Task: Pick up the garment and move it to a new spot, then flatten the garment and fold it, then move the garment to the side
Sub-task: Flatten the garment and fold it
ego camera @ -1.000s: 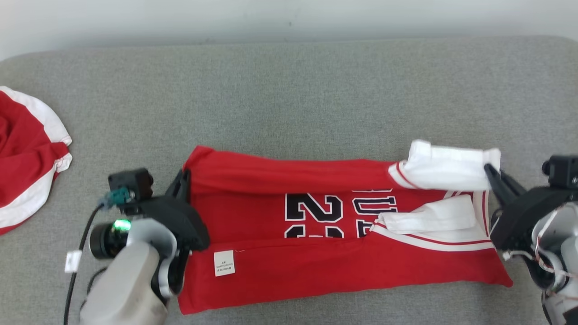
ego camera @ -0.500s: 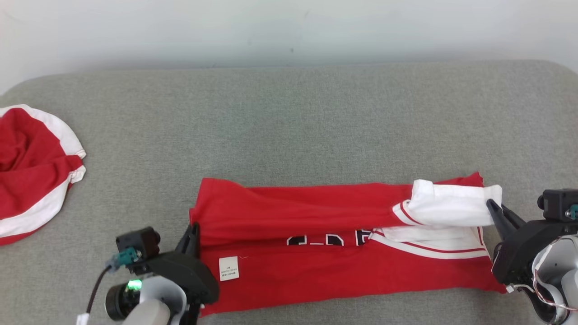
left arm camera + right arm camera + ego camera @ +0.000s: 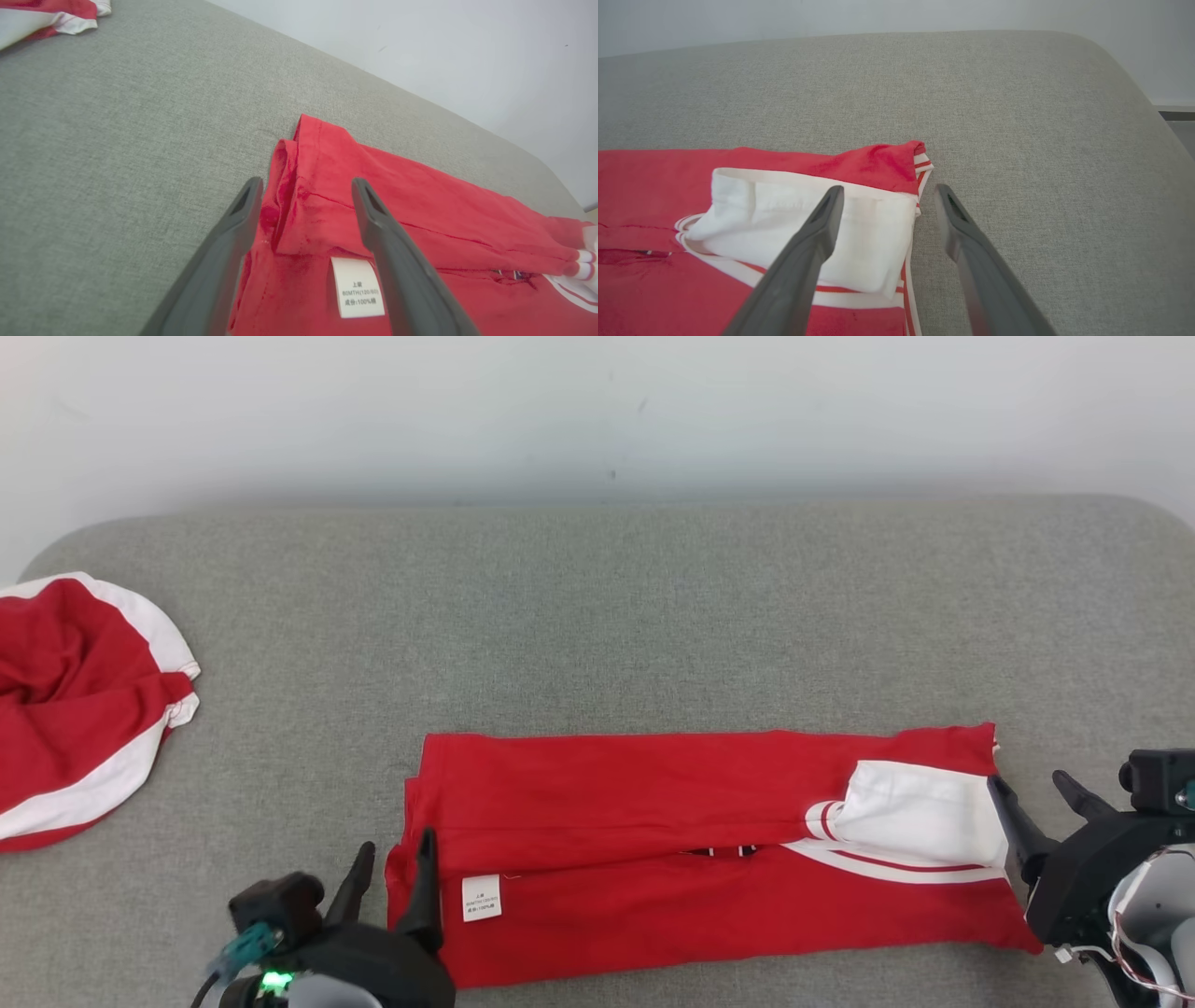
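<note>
Folding jersey [image 3: 607, 803]: lengthwise fold looks done, at worktop [image 3: 597, 616] front edge | left gripper [image 3: 397, 841], right gripper [image 3: 1027, 779]: jaws apart, empty | you've cross-fold and side move left.

Open cushion [image 3: 597, 616] beyond the garment [image 3: 653, 803]; red heap [image 3: 65, 709] left.

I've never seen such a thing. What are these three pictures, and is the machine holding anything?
It is a two-armed robot working at a grey padded surface. The wide picture comes from a camera on its head. The other two come from cameras on its wrists, looking along each arm's two dark fingers. A red jersey, folded into a long strip, lies before it, with a white sleeve and a care label showing. Another red and white garment lies far left. The left jaws and right jaws both stand open at the jersey's ends, holding nothing.
</note>
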Motion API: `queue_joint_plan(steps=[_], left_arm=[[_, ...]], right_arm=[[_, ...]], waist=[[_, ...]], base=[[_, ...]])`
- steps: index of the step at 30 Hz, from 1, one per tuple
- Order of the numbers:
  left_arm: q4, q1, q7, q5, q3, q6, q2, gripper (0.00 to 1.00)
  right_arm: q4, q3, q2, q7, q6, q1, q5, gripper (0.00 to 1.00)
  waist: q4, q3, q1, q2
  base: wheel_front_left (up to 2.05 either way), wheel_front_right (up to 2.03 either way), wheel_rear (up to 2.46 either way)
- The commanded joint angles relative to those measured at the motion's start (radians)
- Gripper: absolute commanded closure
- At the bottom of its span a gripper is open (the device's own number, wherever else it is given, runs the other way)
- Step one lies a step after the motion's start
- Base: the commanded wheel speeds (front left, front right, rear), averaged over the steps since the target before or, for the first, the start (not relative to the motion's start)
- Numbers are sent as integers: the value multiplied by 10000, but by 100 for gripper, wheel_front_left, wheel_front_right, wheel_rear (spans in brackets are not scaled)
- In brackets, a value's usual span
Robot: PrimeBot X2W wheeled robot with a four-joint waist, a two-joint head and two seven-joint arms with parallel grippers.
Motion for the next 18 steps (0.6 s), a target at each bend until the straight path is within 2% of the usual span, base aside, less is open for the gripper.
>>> queue_joint_plan(steps=[1,6,9,18], left_arm=[[-144,273,-202,255,120,-123,130,0],[-1091,746,-395,1263,799,-647,310,0],[-1714,1238,-381,2161,1436,-1004,227,0],[-2613,1905,-384,3885,2981,-1793,-179,0]], right_arm=[[-90,-138,69,62,-23,169,68,0],[-146,-716,358,383,-23,337,226,0],[-21,-1083,589,803,-23,387,346,0],[596,-1980,991,1954,-23,-156,103,0]], waist=[[-17,-105,1,1],[36,-232,1,1],[82,-247,1,1],[265,-33,1,1]], base=[[0,0,0],[0,0,0],[0,0,0],[0,0,0]])
